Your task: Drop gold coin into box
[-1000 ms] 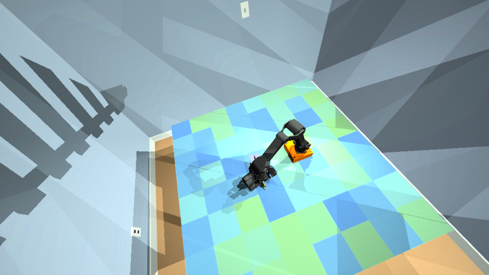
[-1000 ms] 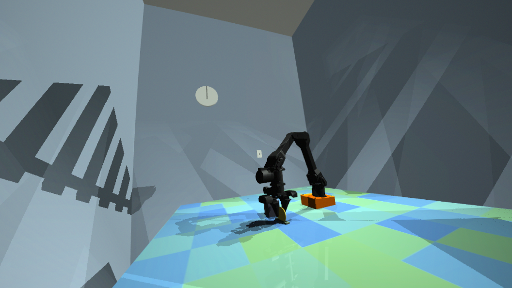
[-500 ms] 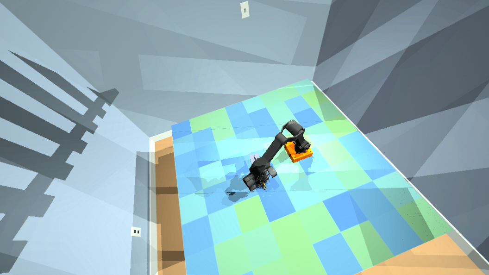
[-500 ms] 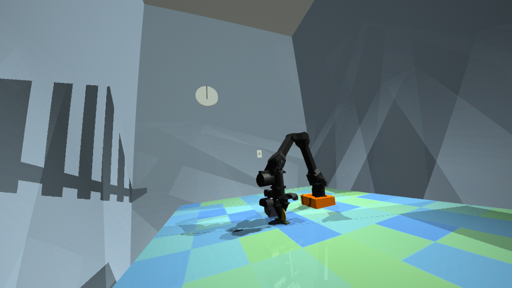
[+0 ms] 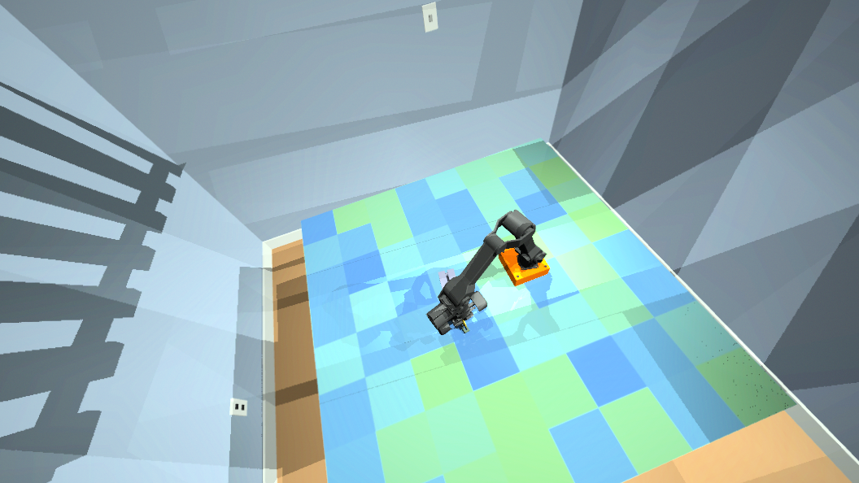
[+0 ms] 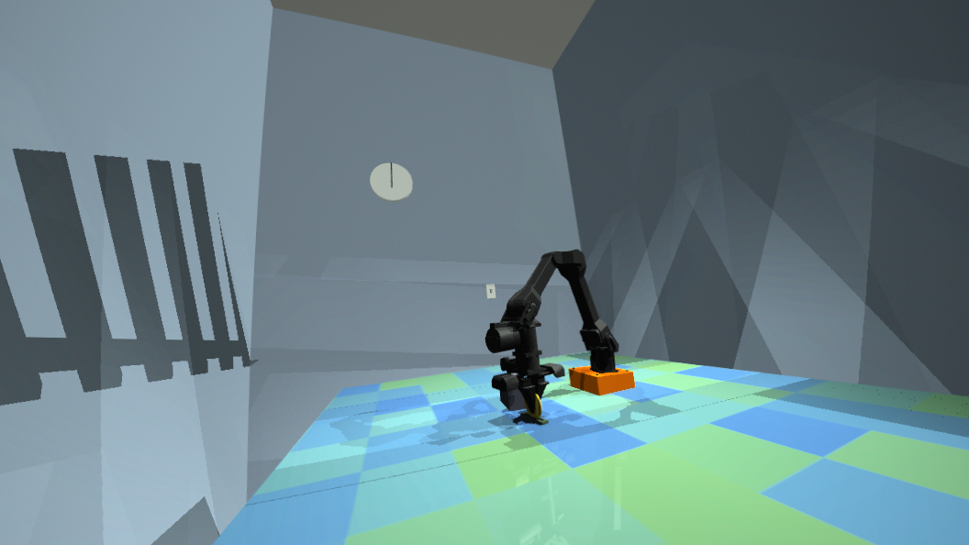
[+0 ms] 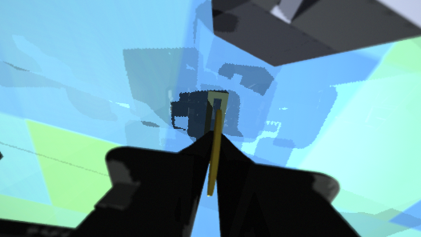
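The gold coin [image 5: 464,324] [image 6: 539,405] [image 7: 215,160] stands upright on edge. My gripper [image 5: 461,322] [image 6: 534,404] [image 7: 214,135] points down and is shut on the coin, with a dark finger against each face. The dark-green holder [image 6: 530,420] [image 7: 224,98] is directly below the coin; its far end and part of its groove show in the wrist view. Whether the coin's lower edge is still in the groove is not clear. The grey box [image 5: 445,278] [image 6: 513,399] [image 7: 276,44] stands close by, at the upper right in the wrist view. The arm hides part of it in the top view.
The arm's orange base [image 5: 523,274] [image 6: 601,381] stands behind and to the right of the gripper in the exterior view. The patchwork table top in blue and green carries dark shadows of the arm around the holder and box.
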`<state>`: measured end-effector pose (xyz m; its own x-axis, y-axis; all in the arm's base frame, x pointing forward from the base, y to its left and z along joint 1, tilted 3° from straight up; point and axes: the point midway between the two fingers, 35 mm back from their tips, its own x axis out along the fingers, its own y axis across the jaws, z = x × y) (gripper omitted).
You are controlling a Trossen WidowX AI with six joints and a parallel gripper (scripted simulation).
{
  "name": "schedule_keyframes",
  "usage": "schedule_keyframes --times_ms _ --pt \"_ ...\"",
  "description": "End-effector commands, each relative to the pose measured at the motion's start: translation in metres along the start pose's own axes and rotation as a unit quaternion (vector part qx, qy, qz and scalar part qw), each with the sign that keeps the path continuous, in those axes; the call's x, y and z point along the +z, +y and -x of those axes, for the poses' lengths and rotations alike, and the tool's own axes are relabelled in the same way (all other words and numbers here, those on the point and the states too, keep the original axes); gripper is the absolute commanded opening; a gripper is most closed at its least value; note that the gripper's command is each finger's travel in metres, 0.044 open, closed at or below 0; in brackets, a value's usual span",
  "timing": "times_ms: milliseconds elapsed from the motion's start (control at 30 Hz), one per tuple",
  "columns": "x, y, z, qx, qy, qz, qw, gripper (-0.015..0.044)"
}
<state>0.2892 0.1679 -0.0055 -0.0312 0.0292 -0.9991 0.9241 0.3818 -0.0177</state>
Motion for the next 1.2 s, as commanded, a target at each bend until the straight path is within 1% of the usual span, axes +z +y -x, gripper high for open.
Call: schedule_keyframes --times_ms 0,1000,1167 --pt "-0.001 0.004 0.011 0.004 0.002 -0.002 1.000 0.0000" --pt "0.000 0.002 0.087 0.005 0.002 -0.002 1.000 0.0000" --pt "0.001 0.002 0.091 0.005 0.002 -0.014 1.000 0.0000"
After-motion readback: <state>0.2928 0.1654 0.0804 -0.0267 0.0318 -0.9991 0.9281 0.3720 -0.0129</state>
